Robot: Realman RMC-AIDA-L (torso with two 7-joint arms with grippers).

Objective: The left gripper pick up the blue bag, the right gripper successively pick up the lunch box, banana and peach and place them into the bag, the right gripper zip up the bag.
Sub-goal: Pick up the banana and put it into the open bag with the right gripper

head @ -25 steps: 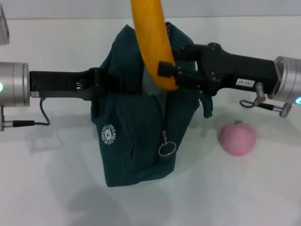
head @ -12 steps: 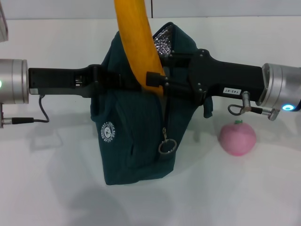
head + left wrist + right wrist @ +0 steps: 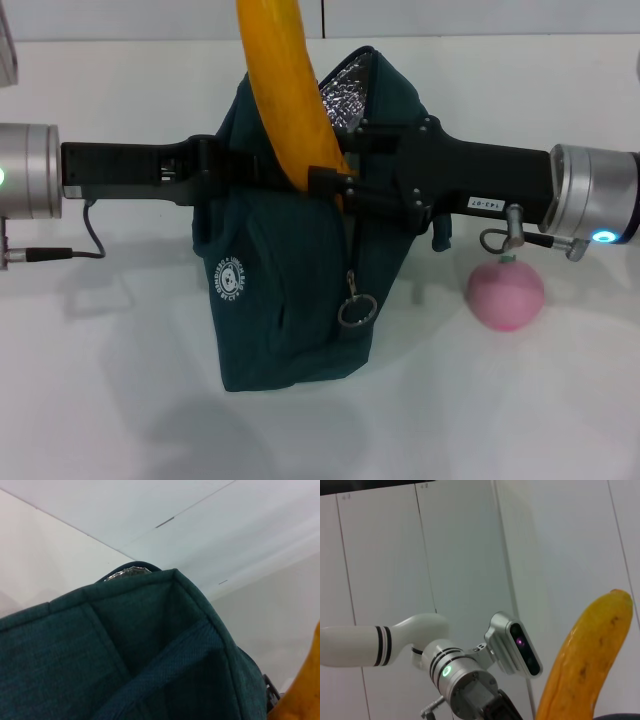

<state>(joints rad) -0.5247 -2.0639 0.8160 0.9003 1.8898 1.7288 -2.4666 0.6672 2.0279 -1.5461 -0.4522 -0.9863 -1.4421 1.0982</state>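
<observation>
Banana [image 3: 285, 95] stands nearly upright in our right gripper [image 3: 335, 187], clamped at its lower end over the bag [image 3: 300, 300] mouth. Our left gripper [image 3: 235, 172] grips the rim; we should lower straight, then release.

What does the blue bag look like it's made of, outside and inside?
The blue bag looks like woven teal fabric with a matte finish; the weave and stitched seams show in the left wrist view. Its lining appears to be crinkled, shiny silver foil, probably insulation.
</observation>
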